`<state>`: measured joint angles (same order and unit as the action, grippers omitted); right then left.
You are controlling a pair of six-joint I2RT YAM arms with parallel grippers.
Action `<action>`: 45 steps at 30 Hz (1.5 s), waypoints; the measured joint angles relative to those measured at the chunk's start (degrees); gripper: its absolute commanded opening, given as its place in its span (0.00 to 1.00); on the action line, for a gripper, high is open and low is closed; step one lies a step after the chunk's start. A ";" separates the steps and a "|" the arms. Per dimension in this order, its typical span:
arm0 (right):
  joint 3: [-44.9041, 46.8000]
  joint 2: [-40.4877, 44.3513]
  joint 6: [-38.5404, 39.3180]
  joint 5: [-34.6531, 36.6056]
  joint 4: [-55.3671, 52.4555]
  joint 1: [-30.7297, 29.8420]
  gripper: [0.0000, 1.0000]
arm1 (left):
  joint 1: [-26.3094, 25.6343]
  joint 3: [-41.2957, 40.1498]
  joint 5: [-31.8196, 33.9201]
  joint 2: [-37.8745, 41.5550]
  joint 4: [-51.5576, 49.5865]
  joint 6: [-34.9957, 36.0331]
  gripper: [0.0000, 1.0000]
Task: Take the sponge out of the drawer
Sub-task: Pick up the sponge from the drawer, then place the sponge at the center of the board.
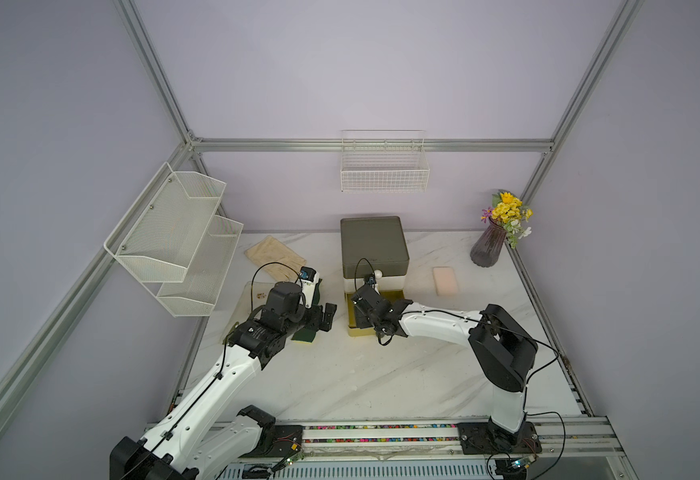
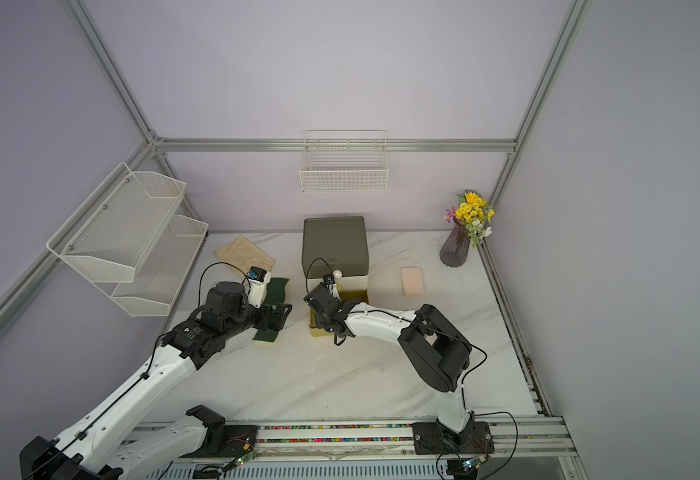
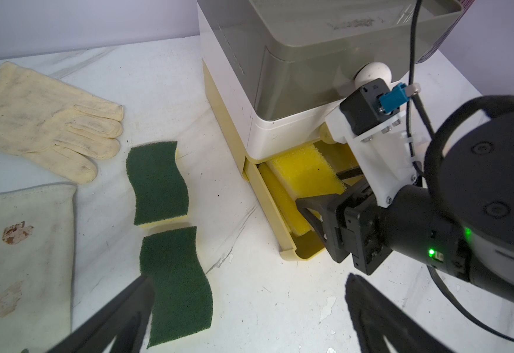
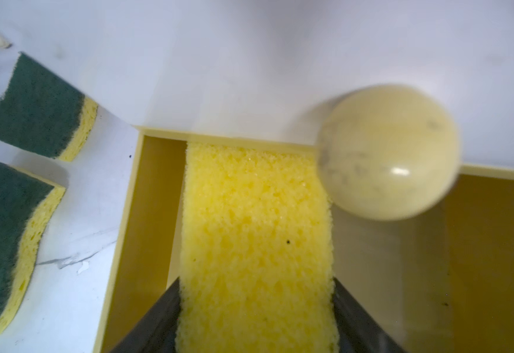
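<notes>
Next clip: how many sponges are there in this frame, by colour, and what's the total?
Green-topped scouring sponges, on the table: 2
Yellow sponge, in the open drawer: 1
Pale pink pad, apparently a sponge, on the table: 1
Total: 4

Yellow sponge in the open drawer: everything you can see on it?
The yellow sponge is a rectangular block of coarse, porous foam, with no green scouring layer showing and one dark speck on top. It appears to lie flat in the open drawer, with a gap to one side wall. The right pincer straddles its long sides, fingers apparently touching; a firm grip cannot be confirmed.
</notes>
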<state>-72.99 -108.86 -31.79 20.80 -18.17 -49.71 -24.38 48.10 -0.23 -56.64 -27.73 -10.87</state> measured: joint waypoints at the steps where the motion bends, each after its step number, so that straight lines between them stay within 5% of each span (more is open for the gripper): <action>1: -0.09 0.46 0.11 -0.20 -0.42 0.00 0.68 | 0.00 0.00 0.00 0.00 0.00 0.00 1.00; 32: 9.90 17.75 5.88 -16.26 -2.10 0.11 0.64 | 0.37 0.00 0.07 0.00 0.00 0.00 1.00; 45: 8.59 27.10 9.14 -11.04 -0.98 0.11 0.62 | 0.39 0.00 0.66 0.44 0.07 0.00 1.00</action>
<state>-64.40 -81.76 -22.65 9.76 -19.16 -49.60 -23.99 48.10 0.43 -56.21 -27.66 -10.87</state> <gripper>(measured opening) 0.625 0.997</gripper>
